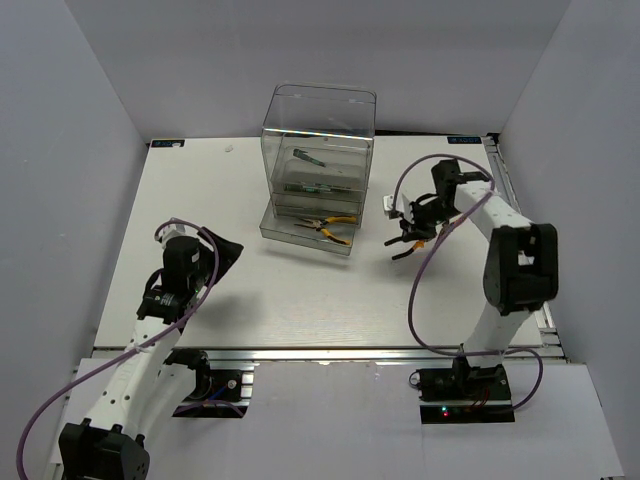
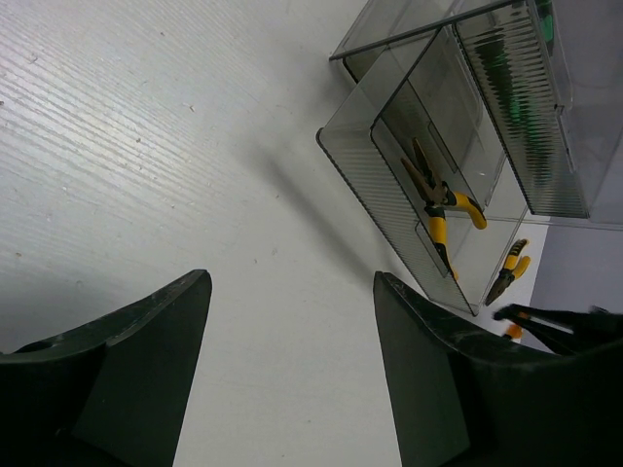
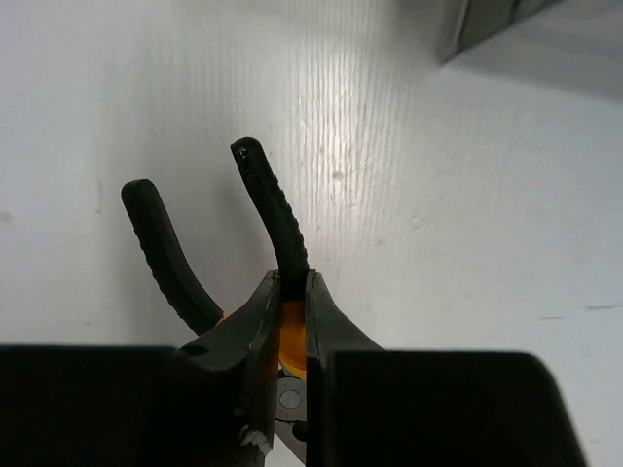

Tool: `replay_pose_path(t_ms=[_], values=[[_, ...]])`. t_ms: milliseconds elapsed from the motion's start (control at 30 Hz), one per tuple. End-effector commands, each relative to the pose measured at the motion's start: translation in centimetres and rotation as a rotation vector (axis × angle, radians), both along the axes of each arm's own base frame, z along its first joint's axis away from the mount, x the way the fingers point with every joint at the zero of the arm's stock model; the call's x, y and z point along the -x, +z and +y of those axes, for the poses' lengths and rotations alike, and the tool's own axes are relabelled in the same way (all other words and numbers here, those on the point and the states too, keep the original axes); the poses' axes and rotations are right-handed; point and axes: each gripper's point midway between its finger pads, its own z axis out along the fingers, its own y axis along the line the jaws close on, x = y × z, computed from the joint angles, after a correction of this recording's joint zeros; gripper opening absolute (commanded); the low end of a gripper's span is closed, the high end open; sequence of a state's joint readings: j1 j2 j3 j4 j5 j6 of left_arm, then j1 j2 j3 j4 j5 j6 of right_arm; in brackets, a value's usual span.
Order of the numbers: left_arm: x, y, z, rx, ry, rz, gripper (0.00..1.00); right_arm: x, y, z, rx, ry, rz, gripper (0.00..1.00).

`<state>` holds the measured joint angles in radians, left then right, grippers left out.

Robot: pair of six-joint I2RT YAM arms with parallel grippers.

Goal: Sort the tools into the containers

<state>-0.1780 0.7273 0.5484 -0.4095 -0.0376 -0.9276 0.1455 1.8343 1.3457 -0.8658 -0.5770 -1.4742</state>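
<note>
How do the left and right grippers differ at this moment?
The left gripper stands wide open; the right gripper is pinched shut. The left gripper holds nothing over the table; the right gripper clamps pliers, their black handles splayed. Both are dark and two-fingered.

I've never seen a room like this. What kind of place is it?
Probably a robot lab booth: a white table boxed in by plain walls, two robot arms bolted at its edge, a clear drawer cabinet.
</note>
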Motion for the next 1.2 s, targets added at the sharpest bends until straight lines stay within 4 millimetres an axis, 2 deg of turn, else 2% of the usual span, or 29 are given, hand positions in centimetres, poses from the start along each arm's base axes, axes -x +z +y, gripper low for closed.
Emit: replay_pose_path(t_ms=[0,67,100,133,167,200,233,267,333,367,400,467,500,567,633,733,900,933,967,1033,1133,1167], values=[[-0.1,-0.1,0.1,0.002,0.002,-0.01,0.78,2.8,7.0,2.5,-0.175,0.129,-0.09,0.0],[-0.2,-0.2,0.0,0.006,0.001,-0.011,0.79,3.9,9.5,4.0,-0.232,0.152,-0.081,0.0],[-0.3,-0.5,0.0,0.004,-0.004,-0.005,0.78,5.0,10.7,6.2,-0.276,0.199,-0.071,0.0],[-0.4,-0.4,-0.3,0.015,-0.008,-0.012,0.79,5.4,11.4,7.4,-0.29,0.208,-0.066,0.0],[-0.5,-0.5,-0.3,0.017,-0.012,-0.01,0.79,5.6,12.2,8.9,-0.303,0.215,-0.07,0.0],[-0.6,-0.5,-0.6,0.029,-0.02,-0.01,0.79,5.6,13.2,11.7,-0.315,0.2,-0.091,0.0],[-0.7,-0.5,-0.6,0.029,-0.02,-0.009,0.79,5.2,13.7,13.1,-0.318,0.169,-0.11,0.0],[-0.7,-0.5,-0.6,0.028,-0.02,-0.007,0.78,4.4,15.0,16.4,-0.376,0.098,-0.135,0.0],[-0.7,-0.3,-0.6,0.026,-0.021,-0.01,0.79,2.4,15.5,18.3,-0.386,-0.014,-0.178,0.0],[-0.7,-0.1,-0.6,0.027,-0.022,-0.016,0.78,1.6,15.0,19.6,-0.394,-0.046,-0.163,0.0],[-0.6,-0.1,-0.6,0.028,-0.022,-0.018,0.79,0.0,16.4,21.3,-0.425,-0.135,-0.197,0.0],[-0.3,0.2,-0.6,0.035,-0.019,-0.031,0.78,-2.7,16.1,23.2,-0.41,-0.261,-0.241,0.0],[-0.1,0.1,-0.5,0.039,-0.016,-0.029,0.79,-3.8,16.7,24.0,-0.449,-0.338,-0.239,0.0],[0.3,0.2,-0.5,0.048,-0.012,-0.034,0.79,-6.1,16.1,25.1,-0.454,-0.471,-0.282,0.0],[0.6,0.3,-0.4,0.051,-0.01,-0.041,0.78,-7.0,14.8,25.8,-0.445,-0.515,-0.3,0.0],[0.8,0.3,-0.3,0.05,-0.006,-0.043,0.79,-7.9,14.2,26.6,-0.47,-0.561,-0.334,0.0],[0.6,0.7,-0.1,0.034,-0.003,-0.047,0.79,-8.0,12.6,27.5,-0.451,-0.585,-0.32,0.0],[0.6,0.7,-0.1,0.03,-0.005,-0.047,0.79,-7.9,12.2,27.7,-0.446,-0.583,-0.315,0.05],[0.5,0.7,-0.2,0.027,-0.008,-0.043,0.79,-7.8,12.0,27.8,-0.443,-0.581,-0.312,0.17],[0.4,0.8,-0.2,0.026,-0.009,-0.043,0.79,-7.8,12.0,27.7,-0.435,-0.582,-0.308,0.35],[0.2,0.6,-0.3,0.027,-0.014,-0.042,0.79,-7.1,11.6,27.4,-0.415,-0.571,-0.285,0.44],[0.2,0.6,-0.3,0.025,-0.017,-0.042,0.79,-6.7,10.9,27.2,-0.405,-0.562,-0.269,0.48]])
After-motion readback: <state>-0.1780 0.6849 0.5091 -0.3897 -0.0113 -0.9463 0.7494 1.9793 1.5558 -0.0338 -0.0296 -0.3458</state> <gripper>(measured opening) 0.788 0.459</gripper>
